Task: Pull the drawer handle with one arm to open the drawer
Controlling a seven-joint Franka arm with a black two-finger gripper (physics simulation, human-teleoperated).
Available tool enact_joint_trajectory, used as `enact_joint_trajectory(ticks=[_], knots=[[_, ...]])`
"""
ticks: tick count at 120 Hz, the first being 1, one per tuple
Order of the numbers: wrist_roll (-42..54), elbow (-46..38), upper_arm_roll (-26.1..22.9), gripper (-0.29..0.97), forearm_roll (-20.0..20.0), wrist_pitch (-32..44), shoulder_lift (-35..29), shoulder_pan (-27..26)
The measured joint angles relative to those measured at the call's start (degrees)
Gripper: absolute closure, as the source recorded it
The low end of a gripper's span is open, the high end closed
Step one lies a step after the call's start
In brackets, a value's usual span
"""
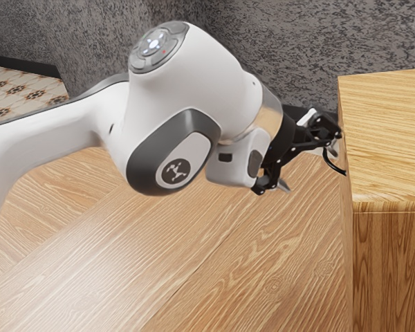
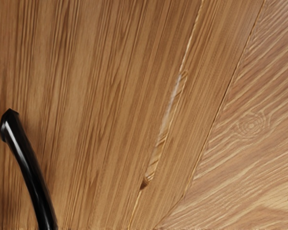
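No word, number or brand name can be read anywhere. The one sign is a small white emblem [image 1: 174, 171], a branching figure without letters, on the dark grey cap [image 1: 194, 149] of the arm [image 1: 55, 142], in the exterior view

Black curved handle [image 2: 26, 177] against wooden cabinet face [image 2: 101, 96]; wooden floor adjoining

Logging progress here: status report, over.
Gripper at the cabinet front face. Black drawer handle just beside it. Nothing between them.
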Motion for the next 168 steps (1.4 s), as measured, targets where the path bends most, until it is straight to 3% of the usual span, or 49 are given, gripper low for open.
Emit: enact_joint_trajectory(ticks=[74,89,136,168], knots=[[-0.1,-0.8,1.9,0.02,0.0,-1.1,0.1,-0.8],[-0.1,-1.9,2.5,0.08,-0.1,-1.5,-1.5,-1.2],[-0.3,-5.3,3.9,0.03,0.0,-2.5,-5.0,-0.4],[-0.4,-9.4,5.4,0.07,0.0,-2.7,-9.7,-0.2]])
